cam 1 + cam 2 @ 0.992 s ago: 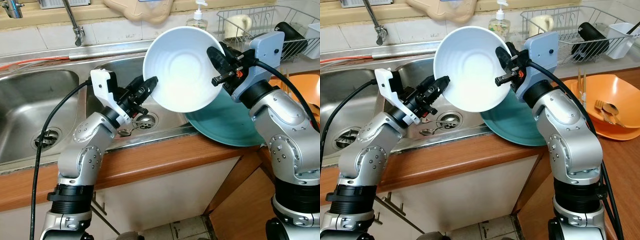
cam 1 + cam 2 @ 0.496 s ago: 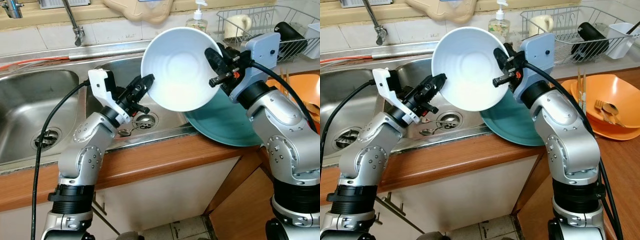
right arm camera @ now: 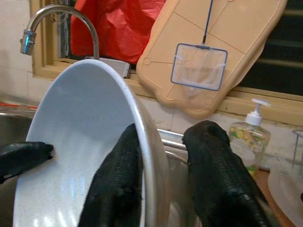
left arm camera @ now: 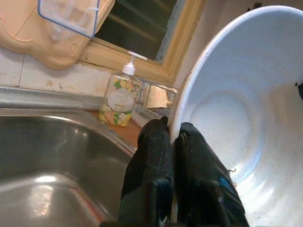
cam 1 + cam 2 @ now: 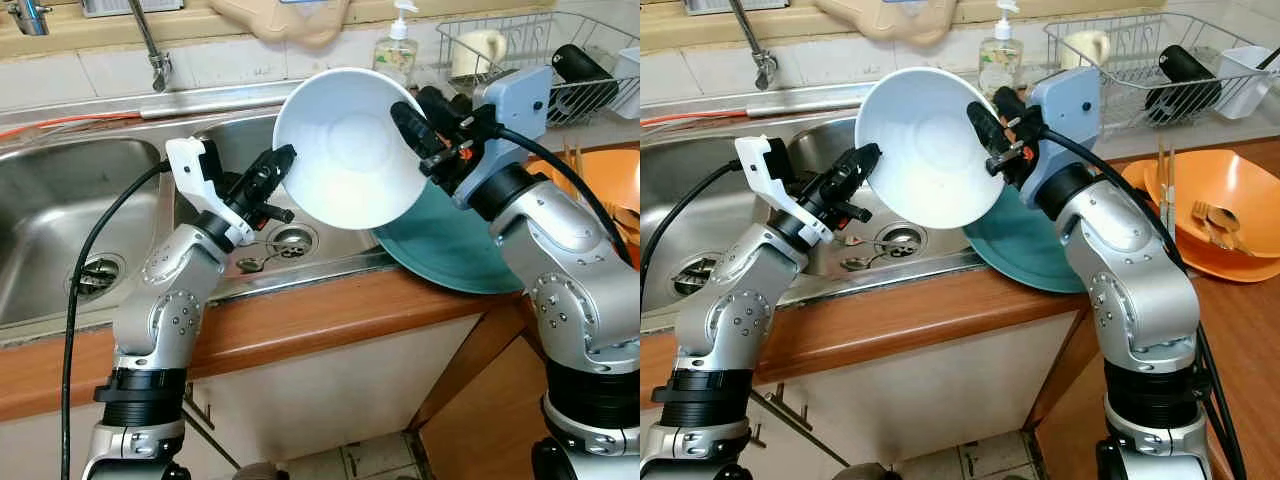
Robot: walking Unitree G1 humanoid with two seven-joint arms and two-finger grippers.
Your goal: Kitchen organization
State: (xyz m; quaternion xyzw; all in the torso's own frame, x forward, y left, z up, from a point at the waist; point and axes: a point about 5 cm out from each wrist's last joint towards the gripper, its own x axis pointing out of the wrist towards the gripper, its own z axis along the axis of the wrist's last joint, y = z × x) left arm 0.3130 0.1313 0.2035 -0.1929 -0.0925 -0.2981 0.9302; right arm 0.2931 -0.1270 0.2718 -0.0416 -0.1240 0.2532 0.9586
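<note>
From the left eye view, a big white bowl (image 5: 345, 148) is held up in the air over the right side of the sink (image 5: 60, 215), tipped on its side so the inside faces us. The left claw (image 5: 281, 165) pinches the bowl's left rim, and the right claw (image 5: 415, 130) is open around the right rim. Just below sits a teal plate (image 5: 450, 245), lying on the wooden tabletop (image 5: 330, 300) next to the sink.

From the right eye view, an orange bowl (image 5: 1230, 195) with forks in it sits at the right, and a dish rack (image 5: 1140, 55) stands far back. If the two arms pull apart or twist in different ways, the bowl could slip and drop onto the teal plate and crack it (or knock it into the sink).

In the left wrist view, the two black fingers (image 4: 154, 156) are closed tight on the thin rim, one on each side. That is a small hold, so a quick move could shake it loose.

In the right wrist view, one finger (image 3: 123, 179) presses inside the bowl, and the other (image 3: 213, 170) looks a little off the outside wall. I think this claw isn't gripping the bowl. A soap bottle (image 3: 246, 137) stands close behind and could get bumped.
</note>
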